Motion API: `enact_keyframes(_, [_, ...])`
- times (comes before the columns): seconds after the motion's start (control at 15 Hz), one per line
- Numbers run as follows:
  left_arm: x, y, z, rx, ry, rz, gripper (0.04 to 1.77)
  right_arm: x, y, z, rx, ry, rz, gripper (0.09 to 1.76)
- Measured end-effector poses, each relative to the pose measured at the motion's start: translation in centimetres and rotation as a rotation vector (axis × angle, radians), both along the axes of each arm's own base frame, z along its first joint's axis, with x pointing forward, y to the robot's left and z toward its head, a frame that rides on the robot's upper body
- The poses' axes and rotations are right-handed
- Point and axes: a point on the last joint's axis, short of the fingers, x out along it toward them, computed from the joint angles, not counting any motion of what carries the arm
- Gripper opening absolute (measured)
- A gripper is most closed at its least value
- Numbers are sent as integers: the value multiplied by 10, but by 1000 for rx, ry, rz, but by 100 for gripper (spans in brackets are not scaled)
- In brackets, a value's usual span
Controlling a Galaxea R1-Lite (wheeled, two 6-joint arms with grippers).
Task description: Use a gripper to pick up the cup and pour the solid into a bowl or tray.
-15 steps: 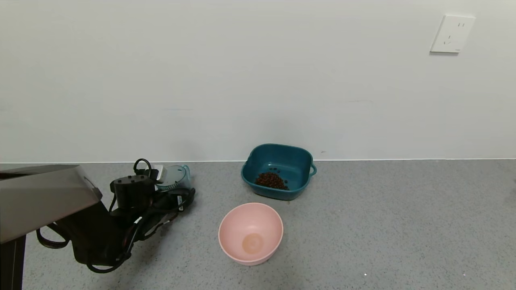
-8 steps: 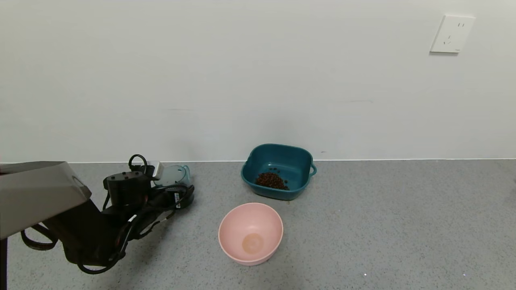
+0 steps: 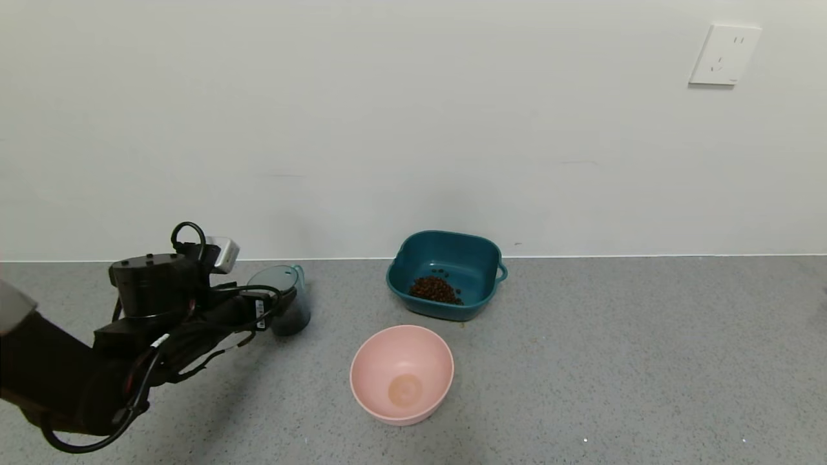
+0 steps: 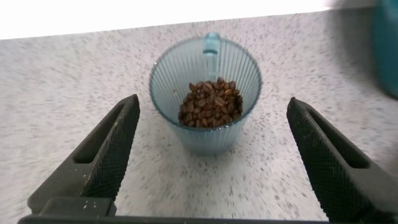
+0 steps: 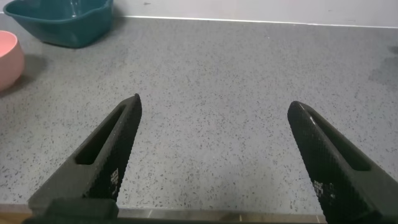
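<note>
The blue-grey ribbed cup [image 3: 289, 311] stands upright on the grey counter at the left, with brown beans [image 4: 210, 102] inside it and its handle on the far side. My left gripper [image 3: 270, 309] is open, its black fingers [image 4: 115, 146] apart on either side of the cup [image 4: 208, 134] without touching it. The teal basin [image 3: 475, 255] stands by the wall to the right of the cup and holds a pile of beans [image 3: 436, 289]. My right gripper [image 5: 214, 103] is open and empty over bare counter, out of the head view.
A round pink bowl [image 3: 402, 373] stands empty in front of the basin. The white wall runs behind the counter, with a socket [image 3: 723, 55] high at the right. The right wrist view shows the basin [image 5: 62, 22] and pink bowl [image 5: 7, 59] far off.
My left arm has risen and drawn back a little to the left, and the cup now shows more fully. The bowls have not moved.
</note>
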Motion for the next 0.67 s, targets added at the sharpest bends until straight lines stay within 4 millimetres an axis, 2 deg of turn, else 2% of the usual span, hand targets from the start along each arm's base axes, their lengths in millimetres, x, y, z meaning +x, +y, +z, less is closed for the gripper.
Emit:
enact_keyframes(0.27, [-38, 3, 55, 1, 7, -17, 170, 0, 0, 0, 0, 0, 0, 171])
enact_keyframes(0.47, [-81, 4, 107, -7, 8, -52, 170, 0, 0, 0, 0, 0, 0, 171])
enact_keyframes(0.67, [-129, 5, 146, -12, -38, -78, 171, 0, 0, 0, 0, 0, 0, 171])
